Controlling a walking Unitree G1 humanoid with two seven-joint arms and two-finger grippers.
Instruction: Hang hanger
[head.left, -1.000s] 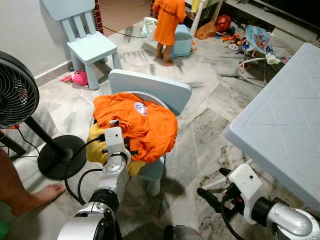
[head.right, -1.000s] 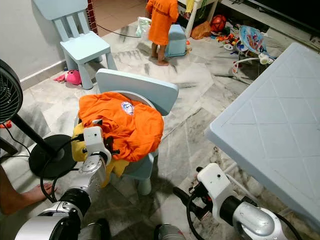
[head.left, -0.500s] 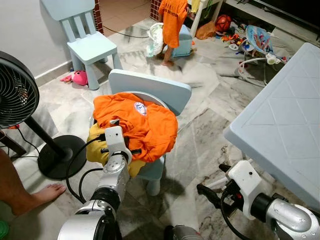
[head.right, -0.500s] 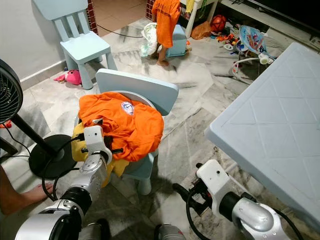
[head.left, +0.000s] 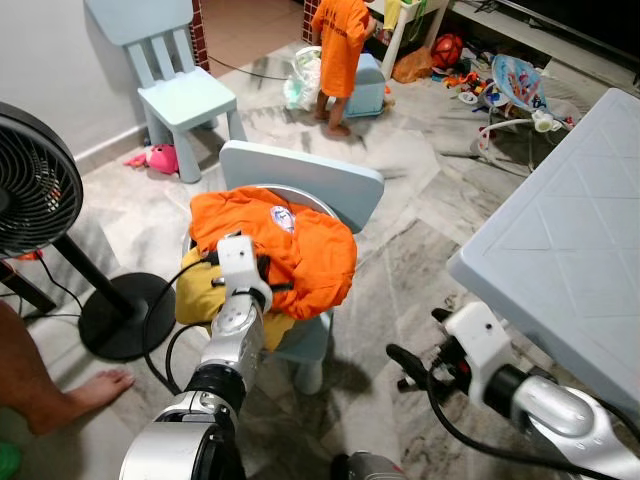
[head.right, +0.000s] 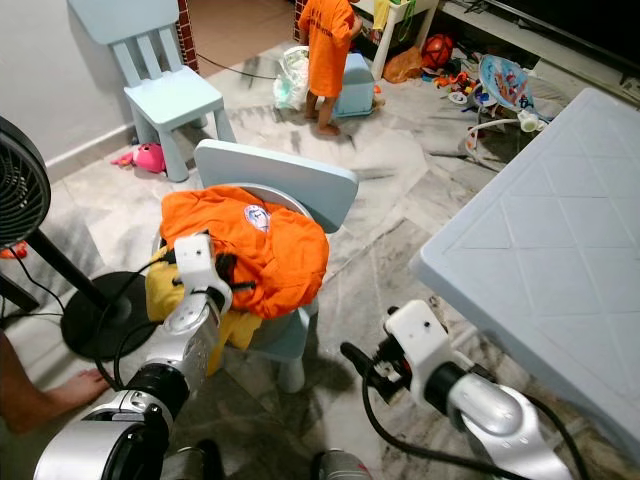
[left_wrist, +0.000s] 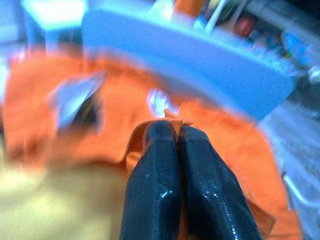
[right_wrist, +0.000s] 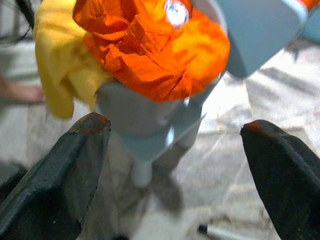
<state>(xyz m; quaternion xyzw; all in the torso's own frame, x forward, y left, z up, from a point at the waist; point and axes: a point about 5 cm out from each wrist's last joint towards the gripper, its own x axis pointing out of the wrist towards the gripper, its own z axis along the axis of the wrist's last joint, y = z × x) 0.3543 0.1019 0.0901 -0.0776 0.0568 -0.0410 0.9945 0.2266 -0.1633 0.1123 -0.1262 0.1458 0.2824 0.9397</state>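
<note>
Since the earlier frames the left gripper (head.left: 262, 275) has lifted a fold of the orange garment (head.left: 290, 245), which lies heaped over a yellow cloth (head.left: 200, 295) on the pale blue chair (head.left: 310, 180). A round white label (head.left: 281, 216) on the garment is unreadable. In the left wrist view, the fingers (left_wrist: 165, 185) pinch an orange fold. In the right wrist view, the right gripper (right_wrist: 175, 150) gapes wide, low beside the blue surface (head.left: 560, 240). A fan (head.left: 35, 195) and a person's bare foot (head.left: 85, 388) are nearby.

Head cams look down; both wrists near chair (head.left: 300, 190).
</note>
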